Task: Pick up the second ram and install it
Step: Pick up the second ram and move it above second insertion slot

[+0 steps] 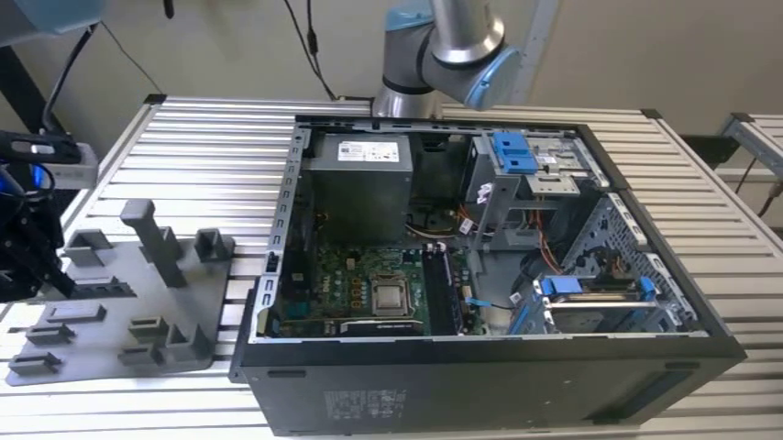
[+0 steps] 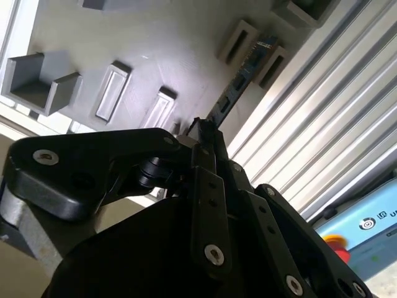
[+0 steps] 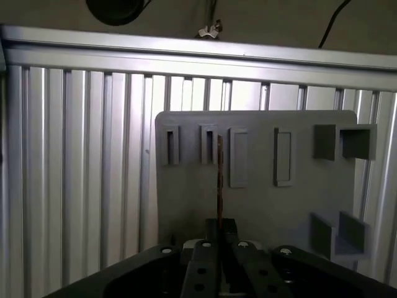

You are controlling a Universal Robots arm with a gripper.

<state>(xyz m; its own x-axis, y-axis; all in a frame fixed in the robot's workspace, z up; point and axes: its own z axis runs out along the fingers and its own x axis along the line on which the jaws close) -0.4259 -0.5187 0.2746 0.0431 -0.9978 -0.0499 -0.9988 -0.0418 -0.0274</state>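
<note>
The gripper (image 2: 205,133) hangs over the grey tray (image 3: 260,211), its fingers drawn nearly together and pinching one end of the second ram (image 2: 243,73). The stick runs along the tray's edge by the bare slats, and its far end hangs over the tray. The fingers alone keep it on edge in such a narrow grip. It has lifted clear. The open computer case (image 1: 490,376) sits well apart on the tabletop (image 1: 183,137).

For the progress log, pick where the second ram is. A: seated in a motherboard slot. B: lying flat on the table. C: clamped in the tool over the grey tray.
C: the second wrist view shows the tool shut on the second ram above the grey tray.
</note>
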